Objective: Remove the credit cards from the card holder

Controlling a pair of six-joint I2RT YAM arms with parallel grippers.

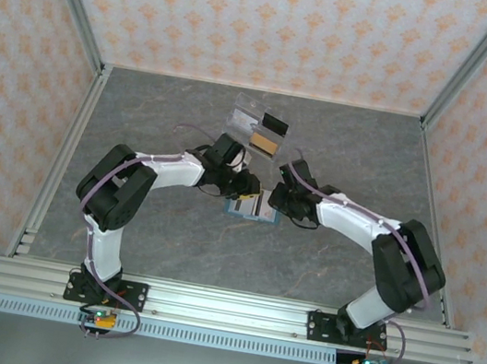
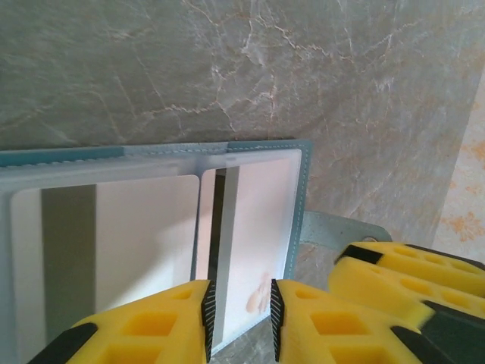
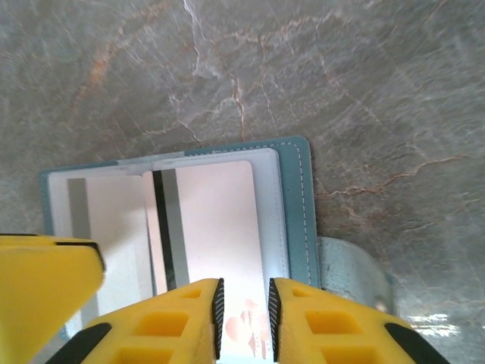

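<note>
1. Closest to your left wrist lens is the left gripper. Its yellow fingers stand a narrow gap apart, low over the right half of the card holder. The face of a white card with a dark stripe shows through that gap. Whether the pads touch it, you can't tell.
2. The card holder lies open and flat at the centre of the grey marble table, right between your two grippers. A second card, grey-striped, sits in its left pocket.
3. Over to your right gripper: the jaws are slightly parted, poised above the lower edge of the same white card, and not clamped on it.
4. From overhead, both arms meet over the holder, and a clear plastic piece lies well behind it.
</note>
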